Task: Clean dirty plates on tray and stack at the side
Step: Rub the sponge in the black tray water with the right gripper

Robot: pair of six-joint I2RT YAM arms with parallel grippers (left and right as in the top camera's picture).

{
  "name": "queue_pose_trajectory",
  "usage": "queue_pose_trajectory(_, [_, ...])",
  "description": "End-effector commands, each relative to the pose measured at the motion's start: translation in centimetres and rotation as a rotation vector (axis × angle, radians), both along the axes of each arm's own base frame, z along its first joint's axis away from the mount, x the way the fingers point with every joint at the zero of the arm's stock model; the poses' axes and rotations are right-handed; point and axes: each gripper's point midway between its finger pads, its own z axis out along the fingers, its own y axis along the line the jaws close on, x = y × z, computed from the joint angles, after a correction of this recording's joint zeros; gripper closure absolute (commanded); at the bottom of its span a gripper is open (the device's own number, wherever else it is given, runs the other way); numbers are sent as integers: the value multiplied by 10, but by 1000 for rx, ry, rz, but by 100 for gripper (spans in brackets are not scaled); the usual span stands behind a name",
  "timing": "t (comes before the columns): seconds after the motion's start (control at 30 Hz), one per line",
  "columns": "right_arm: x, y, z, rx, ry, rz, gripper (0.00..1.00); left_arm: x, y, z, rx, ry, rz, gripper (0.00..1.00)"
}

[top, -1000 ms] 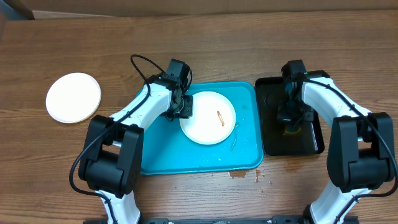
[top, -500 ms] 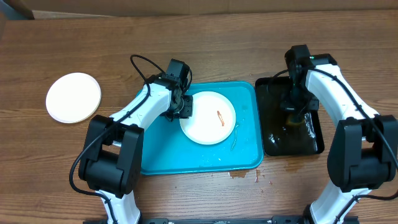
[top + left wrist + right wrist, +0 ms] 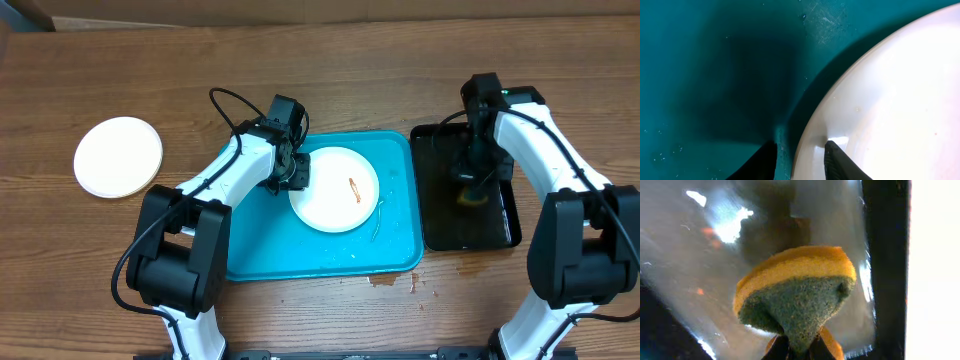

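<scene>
Between the fingers of the left gripper (image 3: pixel 800 150), the plate's rim lies loose over the blue tray (image 3: pixel 700 75); beneath the right gripper (image 3: pixel 797 350), pinched on a sponge (image 3: pixel 795 295), lies the black tray (image 3: pixel 885 255).

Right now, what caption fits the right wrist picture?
Right gripper pinches a yellow-and-green scrubbing sponge over the wet black plastic tray.

**Open worktop behind and to the left, centre crowded**

The worktop (image 3: pixel 330 70) was open along the far edge and between the side plate (image 3: pixel 118 157) and the tray (image 3: pixel 320 255). The left tool (image 3: pixel 295 178), open around the smeared plate's rim, barred the tray's left part. The right tool (image 3: pixel 796 352), pinching a sponge (image 3: pixel 795 290), hung over the black tray (image 3: pixel 505 228).
</scene>
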Motion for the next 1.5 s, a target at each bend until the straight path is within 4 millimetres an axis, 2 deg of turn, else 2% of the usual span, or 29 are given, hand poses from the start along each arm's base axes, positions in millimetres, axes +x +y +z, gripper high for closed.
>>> queue_pose_trajectory(0.0, [13, -1, 12, 14, -82, -95, 96, -2, -4, 0, -11, 4, -6, 66])
queue_pose_trajectory(0.07, [14, 17, 11, 110, -64, 81, 96, -2, -4, 0, -11, 4, -6, 66])
queue_pose_trajectory(0.1, [13, 12, 11, 76, -57, 95, 96, -2, -4, 0, -11, 4, -6, 65])
queue_pose_trajectory(0.17, [13, -4, 13, -14, -69, -8, 96, -2, -4, 0, -11, 4, -6, 62])
queue_pose_trajectory(0.23, [14, 4, 12, 32, -78, -37, 96, -2, -4, 0, -11, 4, -6, 60])
queue_pose_trajectory(0.37, [16, 14, 13, 42, -75, 60, 96, -2, -4, 0, -11, 3, -5, 60])
queue_pose_trajectory(0.47, [21, 24, 22, 64, -90, 73, 96, -1, -5, 0, -13, -2, -6, 68])
queue_pose_trajectory(0.63, [29, 55, 47, 111, -124, 138, 96, 1, -5, 1, -15, -9, -6, 96])
queue_pose_trajectory(0.73, [32, 86, 55, 121, -152, 217, 96, 1, -5, 1, -15, -9, -5, 96])
queue_pose_trajectory(1.0, [28, 175, 57, 153, -251, 444, 96, 1, -5, 1, -15, -8, -6, 95])
queue_pose_trajectory(1.13, [29, 204, 47, 155, -279, 508, 96, 0, -5, 1, -15, -7, -6, 94])
queue_pose_trajectory(1.27, [31, 216, 28, 153, -263, 538, 96, 0, -5, 1, -15, -7, -6, 94])
queue_pose_trajectory(1.47, [39, 208, -3, 58, -232, 566, 96, 0, -5, 1, -14, -6, -6, 93])
